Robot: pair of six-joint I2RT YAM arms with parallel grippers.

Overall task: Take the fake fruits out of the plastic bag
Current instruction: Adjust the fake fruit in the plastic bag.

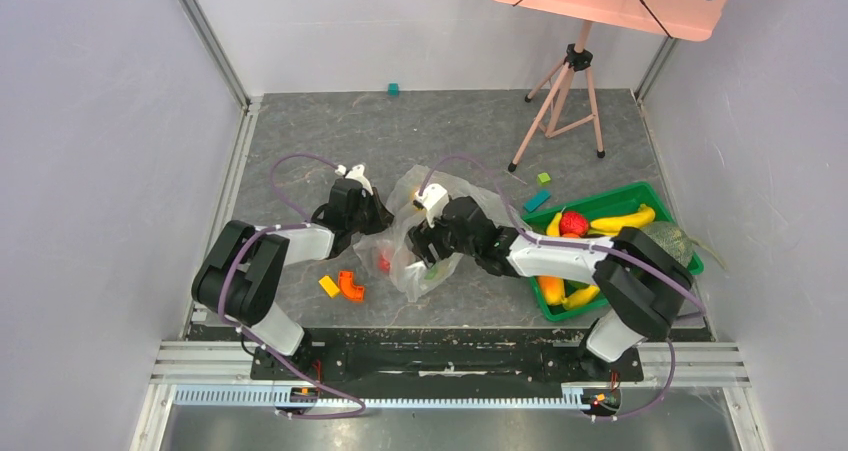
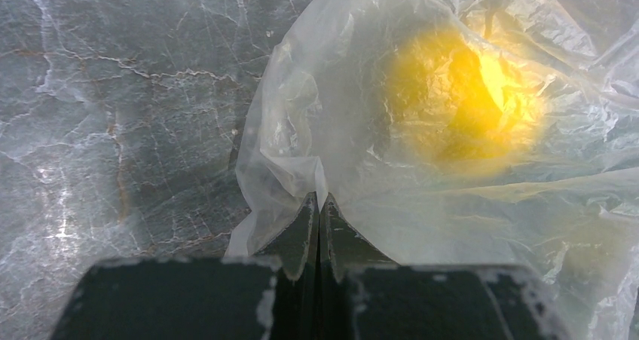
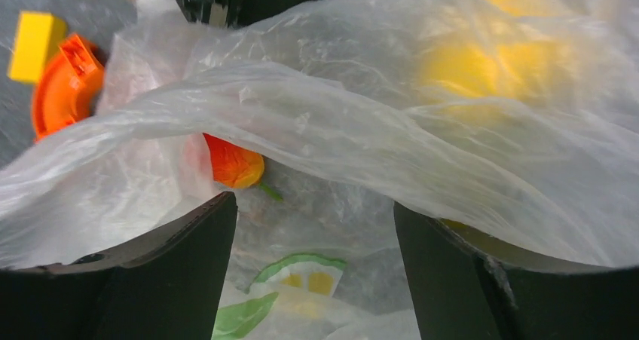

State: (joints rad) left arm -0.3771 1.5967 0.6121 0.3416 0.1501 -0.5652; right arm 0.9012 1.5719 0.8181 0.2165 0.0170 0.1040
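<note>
Lying crumpled on the bench (image 1: 450, 131), the plastic bag (image 1: 415, 236) holds an orange fake fruit (image 3: 233, 163) and a yellow fruit (image 2: 452, 102). The right pincer (image 3: 313, 204), spread wide at the bag's mouth, is nearer. The orange fruit sits just ahead, slightly left of its gap, under a fold. The left pincer (image 2: 320, 200) is clenched on the bag's left edge.

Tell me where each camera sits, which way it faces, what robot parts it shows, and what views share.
Top external: above and behind the bases, facing down at the table; both arms, left pincer and right pincer at the plastic bag.
Left wrist: on the left arm, facing along its shut pincer, which pinches the bag's edge.
Right wrist: on the right arm, facing past its open pincer into bag folds over an orange fruit.
Shared: the bag in all; yellow fruit through it in both wrist views.
</note>
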